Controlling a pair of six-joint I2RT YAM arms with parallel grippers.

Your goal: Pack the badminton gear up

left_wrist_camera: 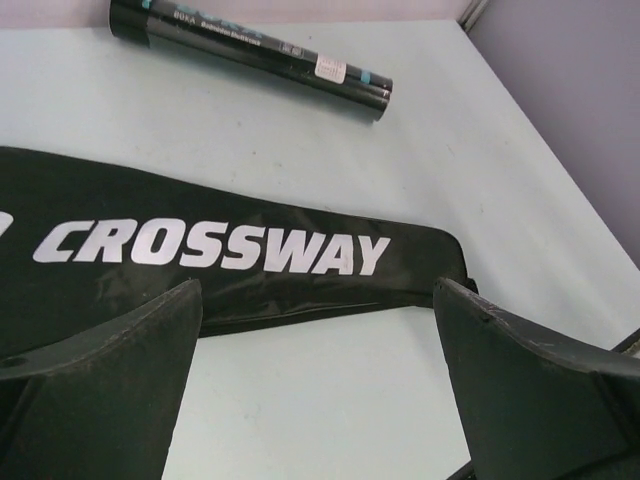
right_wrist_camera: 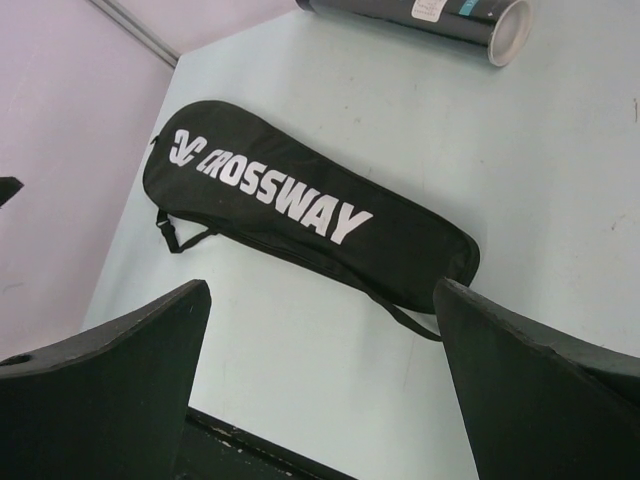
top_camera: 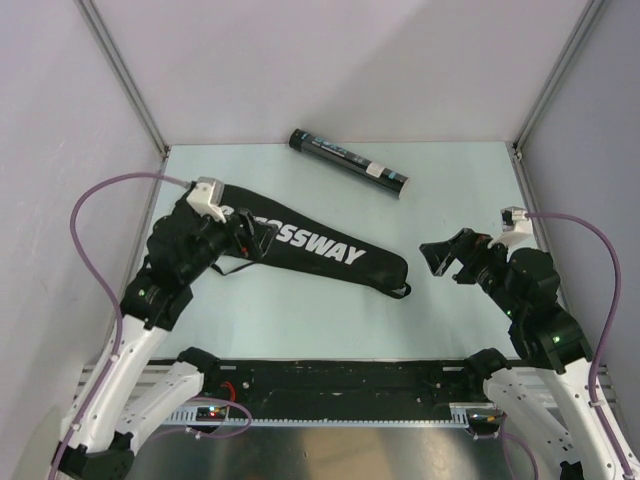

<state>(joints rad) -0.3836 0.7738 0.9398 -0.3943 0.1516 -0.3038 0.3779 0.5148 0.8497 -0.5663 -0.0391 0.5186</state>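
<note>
The long black CROSSWAY bag (top_camera: 310, 252) lies flat across the middle of the table, also seen in the left wrist view (left_wrist_camera: 210, 255) and the right wrist view (right_wrist_camera: 300, 205). Behind it the dark teal-printed tube (top_camera: 348, 160) lies on its side (left_wrist_camera: 250, 45) (right_wrist_camera: 420, 12). My left gripper (top_camera: 252, 238) hovers over the bag's wide left end, open and holding nothing (left_wrist_camera: 318, 330). My right gripper (top_camera: 440, 258) sits just right of the bag's narrow end, open with nothing between its jaws (right_wrist_camera: 320, 340). No rackets or shuttlecocks are in view.
Lilac walls enclose the pale table (top_camera: 450, 210) at the back and both sides, with metal posts in the far corners. A black rail (top_camera: 340, 378) runs along the near edge between the arm bases. The bag's strap (right_wrist_camera: 180, 235) trails off its lower edge.
</note>
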